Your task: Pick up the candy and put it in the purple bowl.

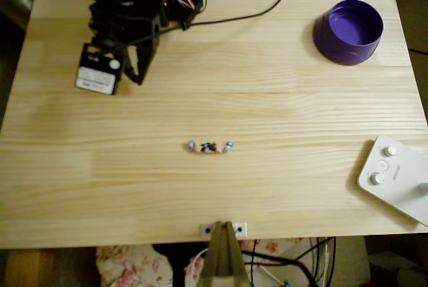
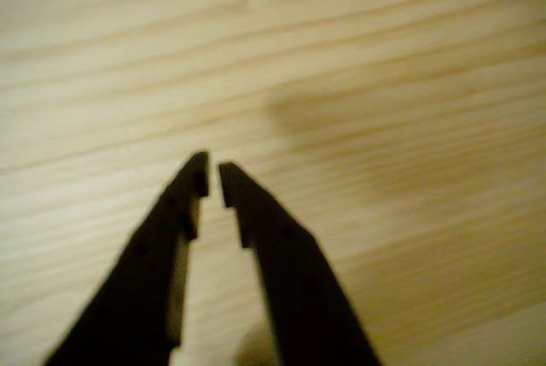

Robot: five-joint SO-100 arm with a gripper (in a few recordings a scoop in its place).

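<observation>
Item count: one candy (image 1: pixel 210 146), one purple bowl (image 1: pixel 348 32), one white device with knobs (image 1: pixel 396 177), one black arm with one gripper (image 1: pixel 132 71), one metal bracket (image 1: pixel 224 229). All located on one counter (image 1: pixel 281 113).

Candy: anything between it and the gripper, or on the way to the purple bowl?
Nothing visible. In the overhead view the gripper is at upper left, the candy lies mid-table, and the purple bowl sits at upper right; only bare table between them. The black cable runs farther back.

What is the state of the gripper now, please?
Gripper: nearly closed, a thin gap between the tips, holding nothing, over bare table. The candy lies apart from it.
</observation>
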